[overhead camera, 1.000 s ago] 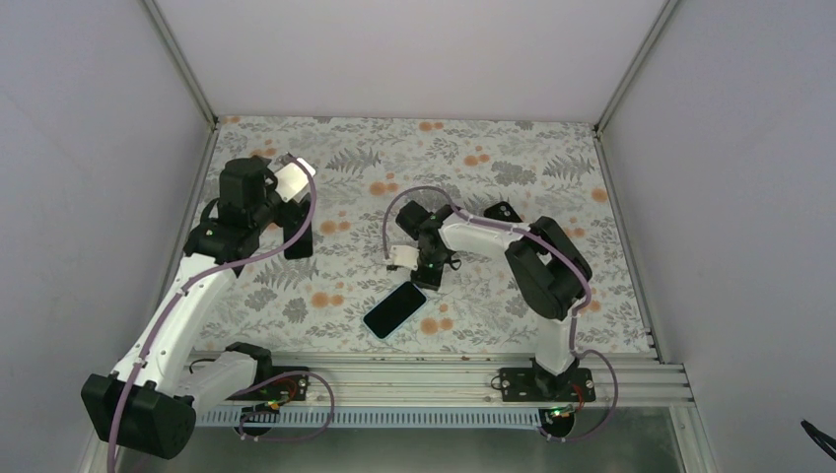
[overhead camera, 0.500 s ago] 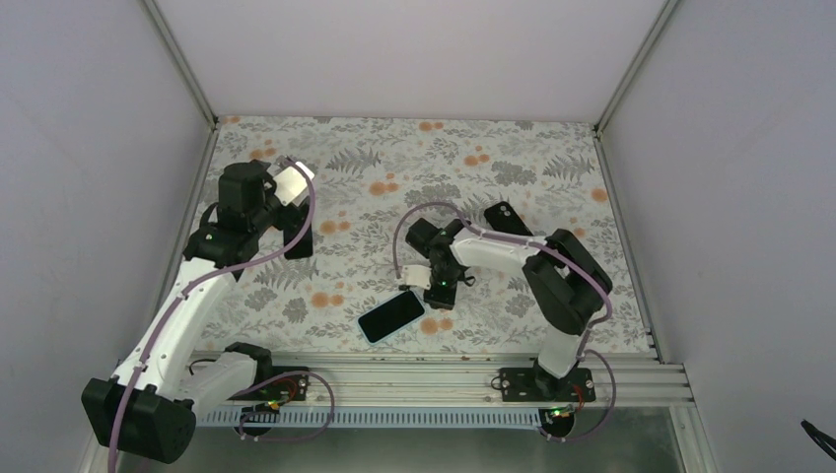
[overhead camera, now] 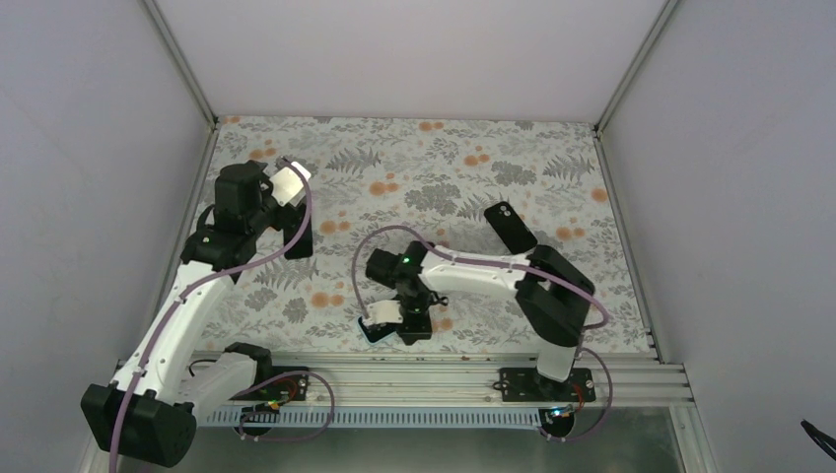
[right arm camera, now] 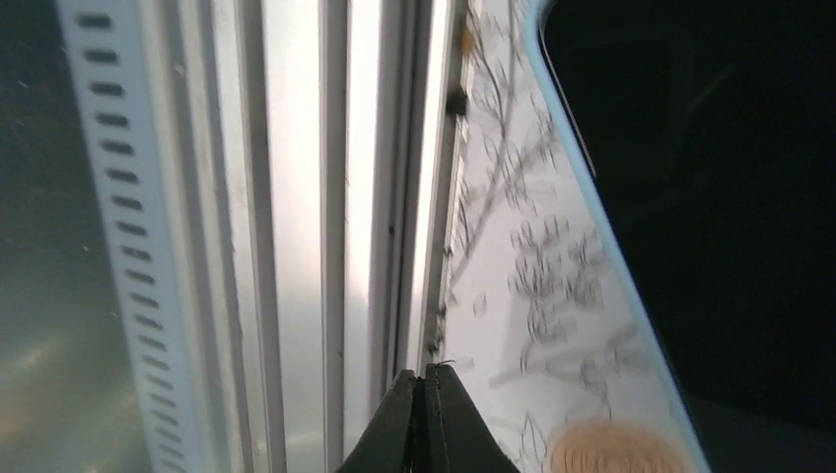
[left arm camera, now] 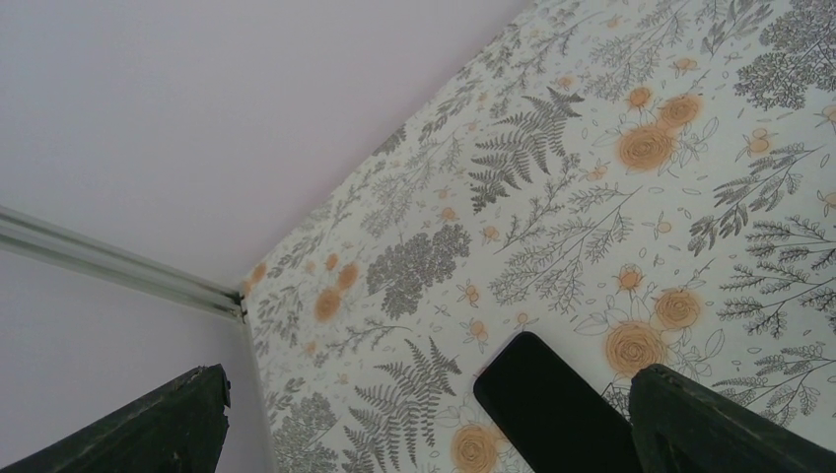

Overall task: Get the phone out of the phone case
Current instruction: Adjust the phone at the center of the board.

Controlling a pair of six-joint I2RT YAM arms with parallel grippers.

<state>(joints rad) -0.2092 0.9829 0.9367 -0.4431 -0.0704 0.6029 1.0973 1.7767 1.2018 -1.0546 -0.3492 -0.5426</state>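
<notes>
Seen from above, your right gripper is down at the near edge of the floral tabletop, at about 6 o'clock. It covers most of the phone. In the right wrist view its two fingertips are pressed together with nothing between them. They point at the bare strip of tabletop between the aluminium rail and the phone. The phone lies flat with its dark screen up, and it sits inside its pale blue case, whose rim runs along the screen's edge. Whether the fingertips touch the case cannot be told.

Your left gripper is at about 9 o'clock, well apart from the phone. Its fingers are spread wide and it holds nothing. A flat black slab with a rounded corner lies on the tabletop below it.

A second black phone-shaped piece lies at about 2 o'clock, with a small camera opening at its far end.
</notes>
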